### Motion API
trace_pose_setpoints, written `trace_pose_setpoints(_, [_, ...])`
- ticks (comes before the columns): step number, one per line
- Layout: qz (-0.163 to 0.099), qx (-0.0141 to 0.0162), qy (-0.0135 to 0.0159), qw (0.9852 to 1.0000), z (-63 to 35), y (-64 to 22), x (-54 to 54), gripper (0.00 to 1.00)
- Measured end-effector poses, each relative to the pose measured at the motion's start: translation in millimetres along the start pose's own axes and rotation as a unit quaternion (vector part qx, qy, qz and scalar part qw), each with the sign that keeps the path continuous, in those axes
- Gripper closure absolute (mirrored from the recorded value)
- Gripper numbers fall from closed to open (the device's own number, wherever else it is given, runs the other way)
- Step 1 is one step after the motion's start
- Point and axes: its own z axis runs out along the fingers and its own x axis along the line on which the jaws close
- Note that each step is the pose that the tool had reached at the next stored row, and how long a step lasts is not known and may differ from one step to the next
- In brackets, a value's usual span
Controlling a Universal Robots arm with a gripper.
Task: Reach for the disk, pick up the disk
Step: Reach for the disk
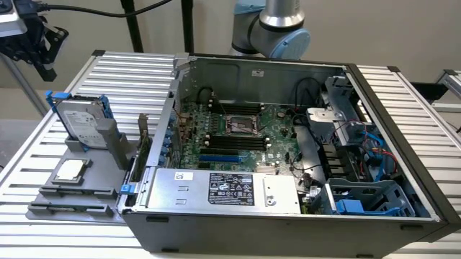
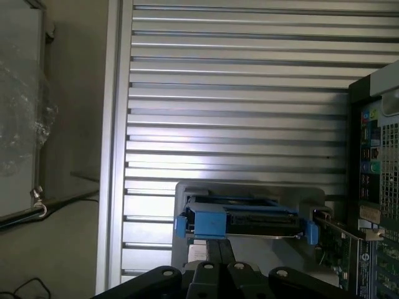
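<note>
The disk (image 1: 78, 123) stands on edge in a grey holder (image 1: 108, 143) at the exterior view's left, beside the open computer case. It is silver-grey with a white label and a bright blue bracket. My gripper (image 1: 45, 70) hangs high above and behind it, well apart from it. In the wrist view the disk (image 2: 243, 219) is seen edge-on, with its blue bracket at both ends. The gripper (image 2: 219, 244) points toward it, shut, with its two black fingers (image 2: 214, 252) side by side and nothing between them.
An open computer case (image 1: 144, 221) fills the middle of the slatted metal table (image 1: 403, 91). A silver box with a black label (image 1: 230, 189) sits at its front. A small square chip (image 1: 70, 169) lies on the grey tray in front of the disk. The arm's base (image 1: 277, 27) stands behind.
</note>
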Motion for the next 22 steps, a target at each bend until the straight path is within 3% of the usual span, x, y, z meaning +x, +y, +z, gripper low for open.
trace_pose_setpoints(5, [0.0,0.0,0.0,1.0,0.0,0.5,0.1,0.89])
trace_pose_setpoints(7, [-0.003,0.0001,0.0,1.0,0.2,4.5,0.3,0.89])
trace_pose_setpoints(12, [-0.042,0.0,0.0012,0.9991,0.3,6.3,0.3,0.89])
trace_pose_setpoints(17, [-0.088,-0.0001,0.0026,0.9961,0.7,6.4,0.3,0.89])
trace_pose_setpoints(22, [-0.133,-0.0002,0.0039,0.9911,1.1,6.3,0.3,0.89])
